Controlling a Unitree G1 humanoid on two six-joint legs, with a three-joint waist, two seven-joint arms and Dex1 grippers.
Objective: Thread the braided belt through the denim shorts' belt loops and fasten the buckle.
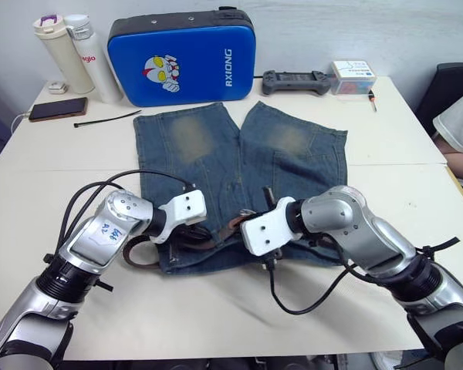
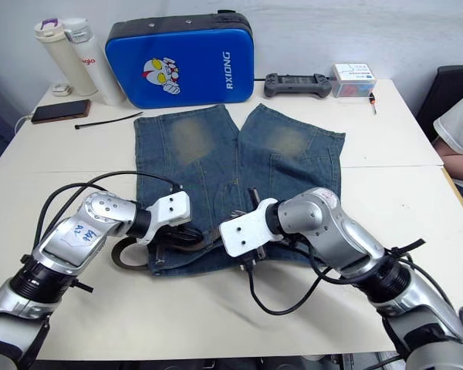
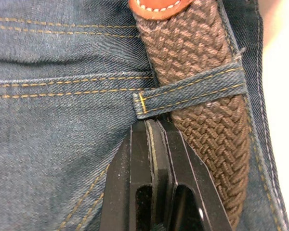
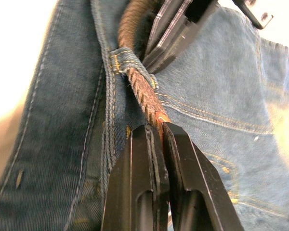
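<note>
It looks like a robot lab or office. Pale desks (image 1: 216,308) are pushed together against a bare white wall. On them sit a game-style controller (image 1: 296,81), a phone (image 1: 57,109) on a charging cable, two flasks (image 1: 77,58), a blue padded case (image 1: 181,58) and a small box (image 1: 353,77). A seated person's sleeve (image 1: 459,123) shows beside a black chair (image 1: 447,85).

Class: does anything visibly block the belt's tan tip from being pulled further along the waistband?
Nothing visible does. The belt already passes under a loop, and the right gripper clamps its tip beyond that loop.
</note>
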